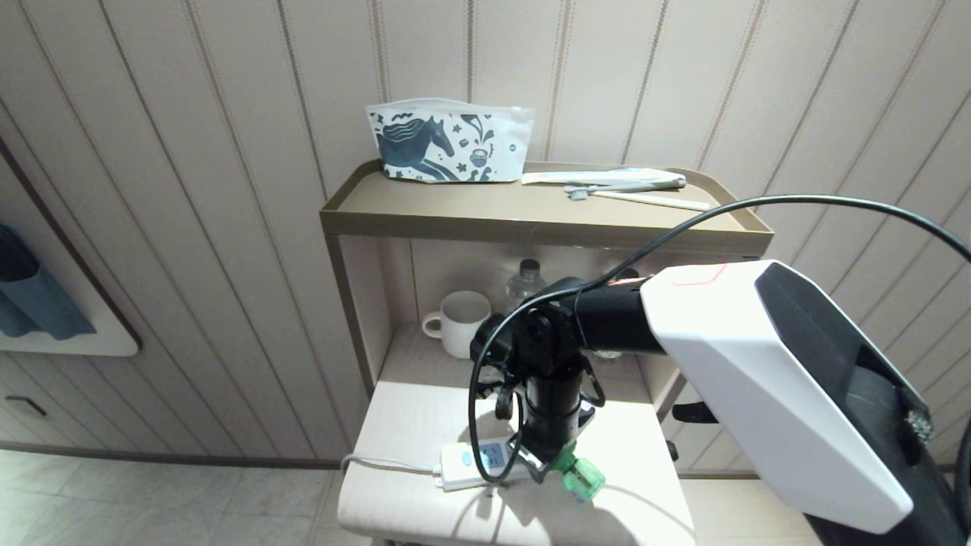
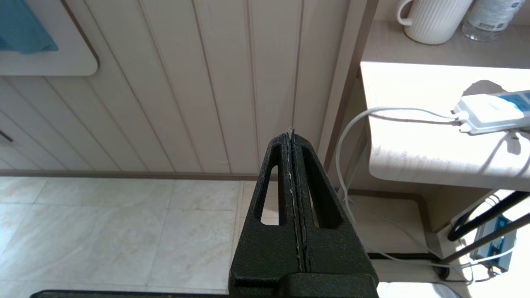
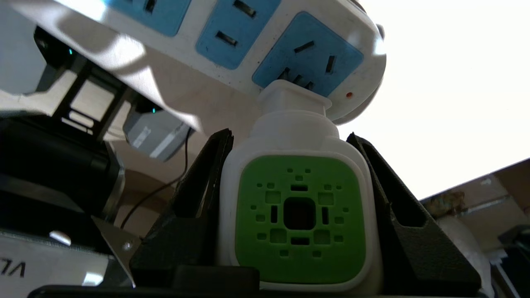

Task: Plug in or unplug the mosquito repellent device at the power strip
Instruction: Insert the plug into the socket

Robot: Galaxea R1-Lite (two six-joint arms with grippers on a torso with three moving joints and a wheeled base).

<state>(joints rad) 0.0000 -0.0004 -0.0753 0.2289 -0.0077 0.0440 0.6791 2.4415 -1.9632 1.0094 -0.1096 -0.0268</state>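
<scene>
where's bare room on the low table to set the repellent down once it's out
Free: the table between the strip and the shelf with the mug, and its right side past the device. Crowded: the front middle, where the right claw grips the device at the strip's end socket.

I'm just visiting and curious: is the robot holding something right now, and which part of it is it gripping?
Yes. The right gripper clamps the mosquito repellent device by the two sides of its white-and-green head, at the power strip. The left gripper holds nothing.

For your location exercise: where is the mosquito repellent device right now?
The mosquito repellent device sits between the fingers of the right hand, its plug at the end socket of the power strip, on the white table below the shelf unit.
</scene>
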